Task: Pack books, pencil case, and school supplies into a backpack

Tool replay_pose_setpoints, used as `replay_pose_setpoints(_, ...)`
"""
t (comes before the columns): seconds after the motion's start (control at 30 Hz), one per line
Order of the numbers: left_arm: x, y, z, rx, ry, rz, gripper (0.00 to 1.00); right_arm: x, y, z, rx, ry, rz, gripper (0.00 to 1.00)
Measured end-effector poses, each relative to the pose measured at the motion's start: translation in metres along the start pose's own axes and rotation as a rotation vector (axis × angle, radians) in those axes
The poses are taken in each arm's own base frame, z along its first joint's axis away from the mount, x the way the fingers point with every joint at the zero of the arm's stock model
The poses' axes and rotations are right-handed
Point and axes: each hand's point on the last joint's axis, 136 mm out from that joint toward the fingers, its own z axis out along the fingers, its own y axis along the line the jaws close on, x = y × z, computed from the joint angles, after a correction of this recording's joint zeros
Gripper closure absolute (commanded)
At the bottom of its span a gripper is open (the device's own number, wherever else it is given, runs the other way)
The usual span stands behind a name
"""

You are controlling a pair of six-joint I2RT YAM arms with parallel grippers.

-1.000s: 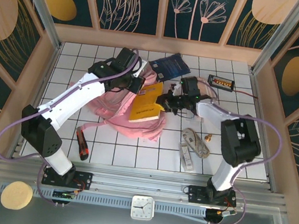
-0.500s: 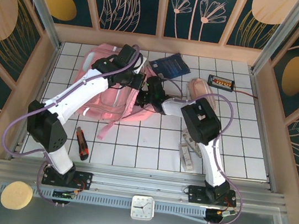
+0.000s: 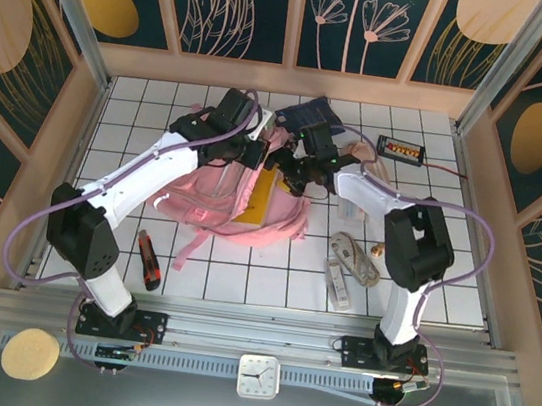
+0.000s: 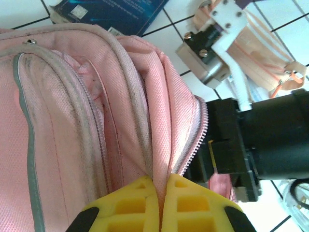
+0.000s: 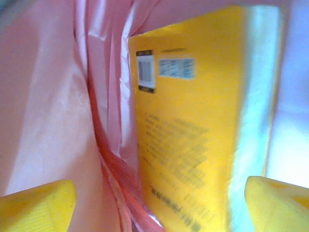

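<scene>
Backpack on white tiled table

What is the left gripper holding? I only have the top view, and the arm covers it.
Observer: In the left wrist view the left gripper is shut, pinching a fold of the pink backpack next to its zipper.
Operator: And the right gripper, which is lost among the fabric in my view?
Observer: The right wrist view shows the right gripper open wide, straddling the yellow book, with pink fabric along the book's left side and top.
</scene>
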Motion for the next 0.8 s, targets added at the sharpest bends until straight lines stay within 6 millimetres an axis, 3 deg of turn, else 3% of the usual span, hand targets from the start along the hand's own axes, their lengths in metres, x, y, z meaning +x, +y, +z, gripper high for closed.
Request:
replay_pose_setpoints(0.27,0.022,0.007,0.001,0.017,0.024,-0.027,1.0,0.024,-0.022,-0.021,0.03,0.043,0.015,0.19)
replay_pose_setpoints(0.37,0.026,0.006,0.003,0.027,0.038,-0.028,1.0,0.006,-0.025,-0.04,0.02,-0.01,0.031,0.18)
replay_pose_setpoints(0.5,0.04,0.006,0.01,0.042,0.07,-0.031,1.0,-0.051,-0.03,-0.088,-0.003,-0.166,0.06,0.16)
replay_pose_setpoints(0.53,0.044,0.006,0.012,0.045,0.082,-0.033,0.95,-0.065,-0.032,-0.099,-0.009,-0.202,0.067,0.15)
replay_pose_setpoints(0.57,0.05,0.006,0.014,0.052,0.098,-0.033,0.64,-0.081,-0.034,-0.109,-0.014,-0.239,0.077,0.15)
replay_pose_setpoints(0.6,0.056,0.005,0.016,0.062,0.114,-0.032,0.25,-0.096,-0.037,-0.119,-0.017,-0.272,0.086,0.15)
replay_pose_setpoints(0.63,0.06,0.004,0.016,0.07,0.128,-0.036,0.02,-0.108,-0.039,-0.125,-0.022,-0.295,0.092,0.15)
replay_pose_setpoints(0.73,0.061,0.002,0.015,0.081,0.135,-0.052,0.01,-0.139,-0.049,-0.125,-0.041,-0.334,0.108,0.15)
replay_pose_setpoints(0.8,0.046,0.001,0.01,0.083,0.101,-0.071,0.01,-0.153,-0.068,-0.11,-0.043,-0.329,0.143,0.15)
